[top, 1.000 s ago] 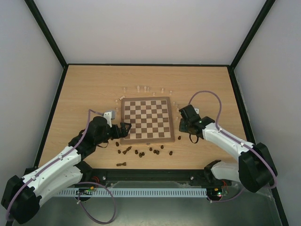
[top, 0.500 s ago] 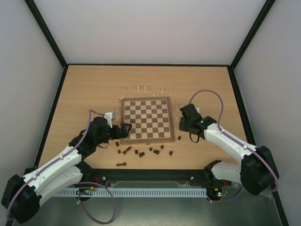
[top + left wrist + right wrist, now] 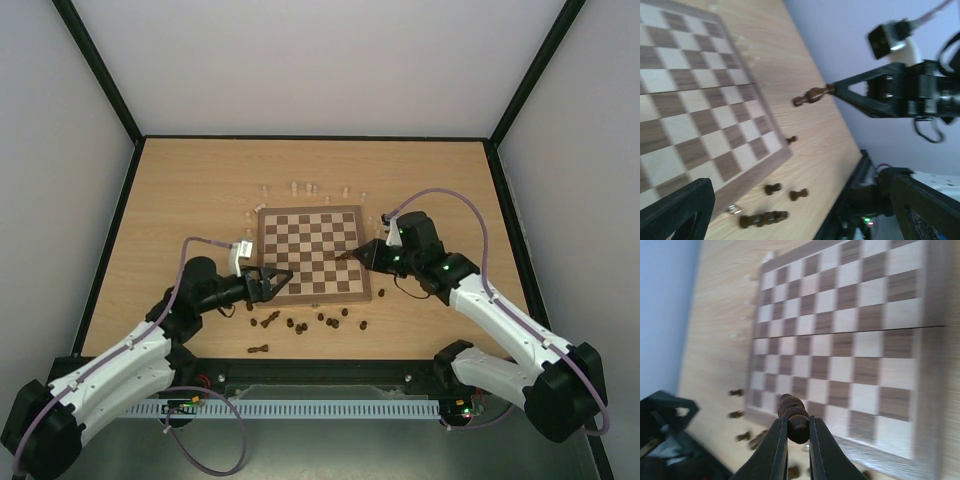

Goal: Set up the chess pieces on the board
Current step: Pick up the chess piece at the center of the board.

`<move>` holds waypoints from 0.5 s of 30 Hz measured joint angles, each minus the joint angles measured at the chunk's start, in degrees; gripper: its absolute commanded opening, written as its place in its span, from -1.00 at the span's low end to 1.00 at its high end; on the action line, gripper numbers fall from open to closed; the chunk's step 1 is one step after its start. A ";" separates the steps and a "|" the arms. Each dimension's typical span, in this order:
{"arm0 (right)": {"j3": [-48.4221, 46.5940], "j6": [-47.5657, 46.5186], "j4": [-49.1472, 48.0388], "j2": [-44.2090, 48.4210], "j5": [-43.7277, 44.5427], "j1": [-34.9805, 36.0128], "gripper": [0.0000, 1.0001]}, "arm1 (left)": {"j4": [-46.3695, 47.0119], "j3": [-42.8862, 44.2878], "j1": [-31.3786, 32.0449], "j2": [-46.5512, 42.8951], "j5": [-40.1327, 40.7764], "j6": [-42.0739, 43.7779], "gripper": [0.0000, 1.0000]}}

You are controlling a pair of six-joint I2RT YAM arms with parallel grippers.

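The board (image 3: 312, 252) lies mid-table with no piece standing on it. My right gripper (image 3: 352, 257) is shut on a dark brown chess piece (image 3: 794, 416) and holds it above the board's right near part. The held piece also shows in the left wrist view (image 3: 812, 95). My left gripper (image 3: 277, 281) is open and empty, low over the board's near left corner (image 3: 775, 160). Its fingers (image 3: 677, 210) spread wide. Dark pieces (image 3: 300, 323) lie scattered on the table in front of the board. Pale pieces (image 3: 310, 188) lie behind it.
One dark piece (image 3: 258, 349) lies near the table's front edge, another (image 3: 382, 293) right of the board. More dark pieces (image 3: 799, 194) lie just off the board's near edge. A black frame (image 3: 300, 368) runs along the table front.
My right gripper has lifted a dark piece from right of the board and swung left over the board's edge. My left gripper has swung to point right along the board's near edge.
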State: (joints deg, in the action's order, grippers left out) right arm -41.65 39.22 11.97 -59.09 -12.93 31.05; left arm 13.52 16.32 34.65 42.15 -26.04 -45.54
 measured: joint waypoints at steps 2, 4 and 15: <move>0.76 1.81 -3.63 0.17 -5.09 0.00 -0.90 | 3.52 -1.05 0.04 -1.55 -2.34 -1.68 0.99; 1.95 3.98 -7.65 0.22 -9.99 0.02 -0.90 | 7.21 -2.25 0.04 -3.15 -4.42 -3.74 0.99; 8.00 17.86 -28.00 0.20 -26.82 0.04 -0.91 | 22.56 -8.15 0.07 -7.30 -8.94 -15.37 0.99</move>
State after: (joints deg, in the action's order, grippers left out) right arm -33.65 57.08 -16.03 -58.89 -39.75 31.09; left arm 36.07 8.16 34.72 34.85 -34.98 -60.90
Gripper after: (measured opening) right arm 0.086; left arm 0.995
